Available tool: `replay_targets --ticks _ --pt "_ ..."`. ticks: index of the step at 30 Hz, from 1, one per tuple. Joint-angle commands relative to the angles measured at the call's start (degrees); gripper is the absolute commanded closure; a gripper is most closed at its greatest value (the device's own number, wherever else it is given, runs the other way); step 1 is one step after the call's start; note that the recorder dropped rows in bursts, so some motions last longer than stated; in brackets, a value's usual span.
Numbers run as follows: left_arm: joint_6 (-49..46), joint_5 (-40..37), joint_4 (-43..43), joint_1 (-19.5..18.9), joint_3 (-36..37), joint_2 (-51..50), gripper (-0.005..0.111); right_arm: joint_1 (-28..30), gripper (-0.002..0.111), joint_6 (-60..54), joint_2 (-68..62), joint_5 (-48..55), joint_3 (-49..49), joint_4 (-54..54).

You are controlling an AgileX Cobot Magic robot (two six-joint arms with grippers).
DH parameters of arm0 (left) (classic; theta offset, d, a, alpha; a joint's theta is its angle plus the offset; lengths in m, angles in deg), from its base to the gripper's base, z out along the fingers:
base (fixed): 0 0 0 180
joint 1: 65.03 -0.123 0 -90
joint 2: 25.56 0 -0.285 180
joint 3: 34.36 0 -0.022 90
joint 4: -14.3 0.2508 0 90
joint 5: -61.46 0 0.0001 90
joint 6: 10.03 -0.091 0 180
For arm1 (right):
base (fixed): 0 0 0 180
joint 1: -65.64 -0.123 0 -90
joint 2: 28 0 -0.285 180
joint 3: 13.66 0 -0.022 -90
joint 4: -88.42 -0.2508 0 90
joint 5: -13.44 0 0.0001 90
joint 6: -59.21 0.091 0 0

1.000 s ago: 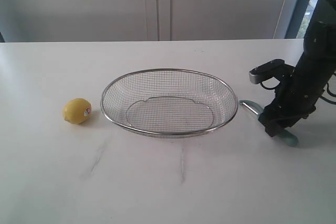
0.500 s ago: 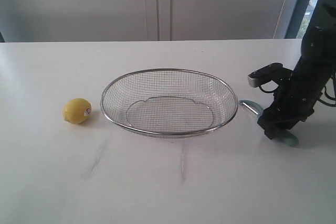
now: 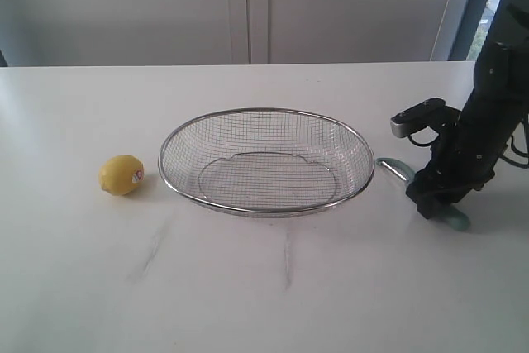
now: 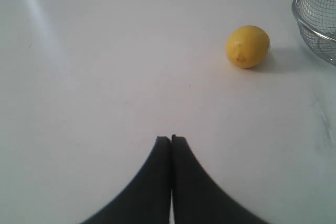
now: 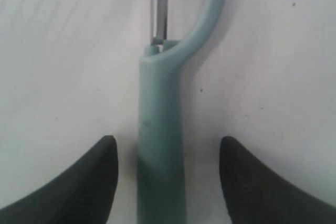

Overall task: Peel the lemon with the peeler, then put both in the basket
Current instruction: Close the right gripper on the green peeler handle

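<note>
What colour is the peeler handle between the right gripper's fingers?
Pale teal-green; the peeler handle shows best in the right wrist view.

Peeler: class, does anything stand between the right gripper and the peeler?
Nothing visible does. The open right gripper straddles the peeler on the table, with a bare gap either side of its handle.

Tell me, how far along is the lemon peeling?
Nothing is done yet: the lemon lies unpeeled beside the basket, which holds nothing. In hand: the right claw, open, straddles the peeler handle. Left: gripping it, peeling, then basketing both.
</note>
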Motion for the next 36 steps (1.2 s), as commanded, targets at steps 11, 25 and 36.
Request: replay_targets --ticks 11,25,36 --pt "0.17 -0.22 -0.56 -0.1 0.18 0.27 0.107 0.02 0.062 -0.7 -0.84 -0.02 -0.02 1.06" --pt "0.17 -0.22 -0.44 -0.1 0.18 0.27 0.107 0.02 0.093 -0.23 -0.84 -0.47 -0.02 1.69" --pt "0.17 -0.22 -0.44 -0.1 0.18 0.27 0.107 0.02 0.108 3.64 3.03 0.09 -0.12 1.92"
